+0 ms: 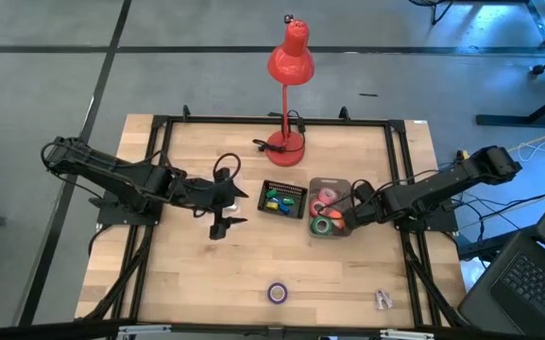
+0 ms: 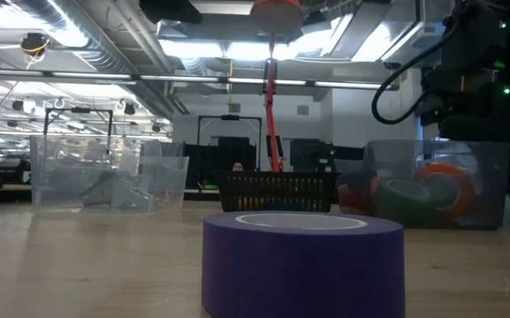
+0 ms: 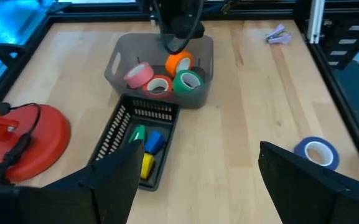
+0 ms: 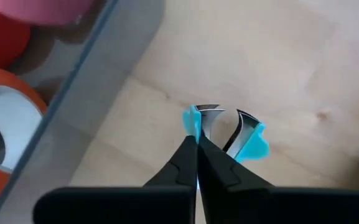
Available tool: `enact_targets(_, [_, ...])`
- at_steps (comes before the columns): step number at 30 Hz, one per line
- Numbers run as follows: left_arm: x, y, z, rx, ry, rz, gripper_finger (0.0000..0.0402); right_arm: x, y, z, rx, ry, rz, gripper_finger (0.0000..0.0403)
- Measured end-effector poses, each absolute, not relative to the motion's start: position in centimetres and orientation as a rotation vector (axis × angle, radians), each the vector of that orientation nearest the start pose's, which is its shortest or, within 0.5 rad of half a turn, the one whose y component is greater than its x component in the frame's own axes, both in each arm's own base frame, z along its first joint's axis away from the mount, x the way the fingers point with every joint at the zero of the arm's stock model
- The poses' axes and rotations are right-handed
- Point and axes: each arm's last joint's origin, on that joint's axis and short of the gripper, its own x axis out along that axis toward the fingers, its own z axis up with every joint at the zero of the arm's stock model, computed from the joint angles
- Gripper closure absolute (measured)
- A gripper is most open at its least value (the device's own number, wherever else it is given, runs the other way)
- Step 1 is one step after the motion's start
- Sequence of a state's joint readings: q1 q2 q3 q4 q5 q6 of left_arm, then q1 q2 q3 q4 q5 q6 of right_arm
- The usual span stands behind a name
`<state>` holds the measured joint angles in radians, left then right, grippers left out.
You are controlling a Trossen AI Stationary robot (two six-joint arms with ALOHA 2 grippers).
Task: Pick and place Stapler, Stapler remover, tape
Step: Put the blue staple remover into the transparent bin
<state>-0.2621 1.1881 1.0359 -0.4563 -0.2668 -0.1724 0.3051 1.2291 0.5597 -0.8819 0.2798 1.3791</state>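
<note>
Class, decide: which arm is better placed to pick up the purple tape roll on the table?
Left. The left gripper is open and empty, with the purple tape roll in its wrist view. The right gripper is shut on a blue staple remover beside the bin.

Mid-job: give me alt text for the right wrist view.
The right tool is shut on a blue staple remover, whose metal claws show against the wooden table. Beside it runs the wall of a clear bin holding tape rolls in orange, red and pink.
</note>
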Motion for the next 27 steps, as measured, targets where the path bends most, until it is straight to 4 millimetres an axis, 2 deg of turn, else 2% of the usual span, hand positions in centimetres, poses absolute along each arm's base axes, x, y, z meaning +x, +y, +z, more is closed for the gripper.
enact_targets(5, [24.3, -5.7, 31.4, -0.003, 0.610, 0.076, 0.0096, 15.9, 4.8, 17.4, 0.583, 1.131, -0.997, 0.0401])
enact_targets(9, [24.2, -5.8, 31.0, 0.015, 0.634, 0.137, 0.0096, 15.7, 5.5, 20.1, 0.524, 1.077, -1.071, 0.0402])
enact_targets(12, [24.4, -6.1, 30.6, 0.038, 0.635, 0.192, 0.0096, 16.2, 6.3, 22.2, 0.510, 0.993, -1.035, 0.0402])
enact_targets(15, [25.0, -6.6, 29.9, 0.054, 0.644, 0.234, 0.0096, 17.2, 7.5, 24.0, 0.494, 0.890, -0.934, 0.0402])
enact_targets(19, [26.4, -7.6, 28.2, 0.092, 0.670, 0.281, 0.0096, 19.0, 9.4, 25.8, 0.448, 0.739, -0.718, 0.0402])
enact_targets(24, [28.3, -9.4, 25.5, 0.238, 0.667, 0.341, 0.0096, 20.9, 12.5, 27.5, 0.331, 0.581, -0.377, 0.0403])
enact_targets(27, [28.2, -9.8, 23.1, 0.311, 0.621, 0.404, 0.0096, 20.9, 14.2, 28.4, 0.273, 0.502, -0.244, 0.0403])
